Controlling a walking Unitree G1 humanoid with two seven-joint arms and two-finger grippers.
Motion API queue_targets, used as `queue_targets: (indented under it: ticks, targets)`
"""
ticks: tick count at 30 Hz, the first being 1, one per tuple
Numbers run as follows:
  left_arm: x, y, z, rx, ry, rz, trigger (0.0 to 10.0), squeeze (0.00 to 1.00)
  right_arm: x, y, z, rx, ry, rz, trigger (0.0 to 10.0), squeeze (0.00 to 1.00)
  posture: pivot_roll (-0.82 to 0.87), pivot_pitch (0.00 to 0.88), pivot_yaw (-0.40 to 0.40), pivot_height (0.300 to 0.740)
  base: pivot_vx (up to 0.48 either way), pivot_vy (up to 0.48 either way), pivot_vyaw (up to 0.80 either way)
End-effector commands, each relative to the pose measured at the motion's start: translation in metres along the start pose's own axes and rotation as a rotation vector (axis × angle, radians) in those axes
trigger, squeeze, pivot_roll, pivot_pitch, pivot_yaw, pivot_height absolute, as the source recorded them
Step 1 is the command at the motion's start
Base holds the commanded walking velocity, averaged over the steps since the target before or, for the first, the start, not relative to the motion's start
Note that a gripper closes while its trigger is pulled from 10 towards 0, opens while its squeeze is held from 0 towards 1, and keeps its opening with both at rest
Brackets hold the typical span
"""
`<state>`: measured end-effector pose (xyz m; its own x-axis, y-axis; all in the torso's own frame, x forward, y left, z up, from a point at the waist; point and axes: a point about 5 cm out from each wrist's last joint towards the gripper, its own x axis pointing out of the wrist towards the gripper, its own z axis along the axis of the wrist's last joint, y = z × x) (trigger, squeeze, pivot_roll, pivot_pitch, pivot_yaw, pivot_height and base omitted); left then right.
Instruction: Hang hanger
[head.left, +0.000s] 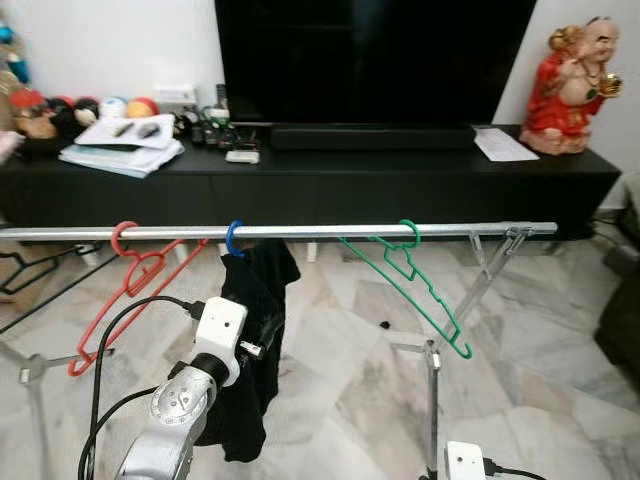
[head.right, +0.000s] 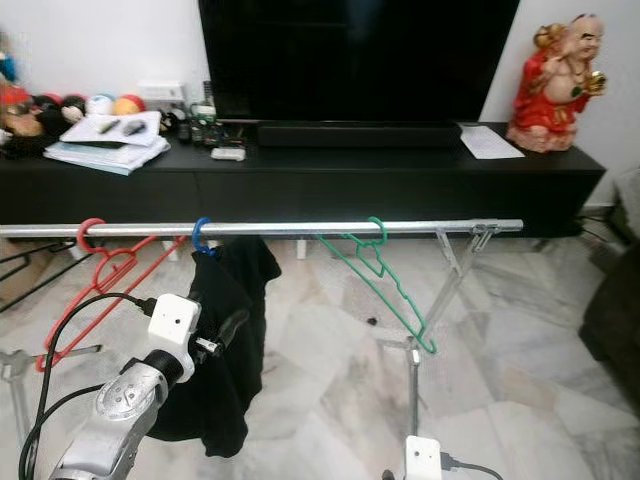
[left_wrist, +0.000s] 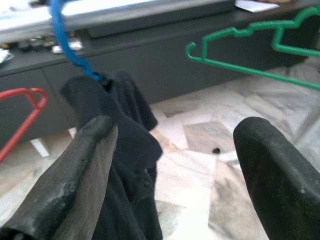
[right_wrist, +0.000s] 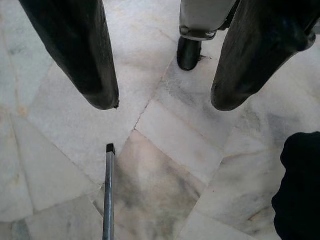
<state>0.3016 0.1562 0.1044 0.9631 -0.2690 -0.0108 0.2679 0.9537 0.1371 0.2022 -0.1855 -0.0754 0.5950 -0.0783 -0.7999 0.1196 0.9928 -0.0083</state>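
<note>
A silver rail (head.left: 300, 232) runs across the room in front of a long black TV cabinet (head.left: 400, 185), and hangers hook over it. The left gripper (left_wrist: 175, 165) is raised just below and in front of the blue hanger (head.left: 234, 238), which sits on the rail and carries a black garment (head.left: 250, 340); its two black fingers (left_wrist: 75, 185) are spread wide with nothing between them, and the cloth hangs just beyond the fingertips. So the hanger looks already hung, and the likely step is to draw the arm away. The risk, judged from here, is that a spread finger catches a fold of the garment as the arm moves and drags the blue hook along or off the rail. To one side of the gripper hangs a red hanger (head.left: 130, 290), tilted; to the other side, further off, a green hanger (head.left: 410, 280), also tilted, and a wide sweep could knock either. The right gripper (right_wrist: 165, 105) hangs low, pointing at the marble floor (head.left: 340, 380), fingers apart and empty, near a leg of the rack's stand. A red figurine (head.left: 575, 85) and papers (head.left: 125, 145) rest on the cabinet, well beyond the rail.
</note>
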Motion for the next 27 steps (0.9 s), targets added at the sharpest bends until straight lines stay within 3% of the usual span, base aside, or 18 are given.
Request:
queue_targets:
  ticks: [1, 8, 27]
  targets:
    - [0.000, 0.005, -0.004, 0.006, 0.031, 0.009, 10.0, 0.00, 0.000, 0.002, 0.002, 0.001, 0.000, 0.002, 10.0, 0.00, 0.08, 0.042, -0.043, 0.740, 0.000, 0.480, 0.00]
    - [0.000, 0.002, -0.006, 0.001, 0.034, -0.006, 10.0, 0.00, 0.000, 0.002, 0.001, 0.000, 0.001, 0.004, 10.0, 0.00, 0.08, 0.044, -0.044, 0.740, 0.000, 0.446, 0.00]
    - [0.002, -0.007, -0.007, 0.011, 0.033, -0.091, 10.0, 0.00, 0.000, 0.002, 0.002, -0.001, 0.000, 0.006, 10.0, 0.00, 0.08, 0.044, -0.045, 0.740, 0.000, 0.000, 0.00]
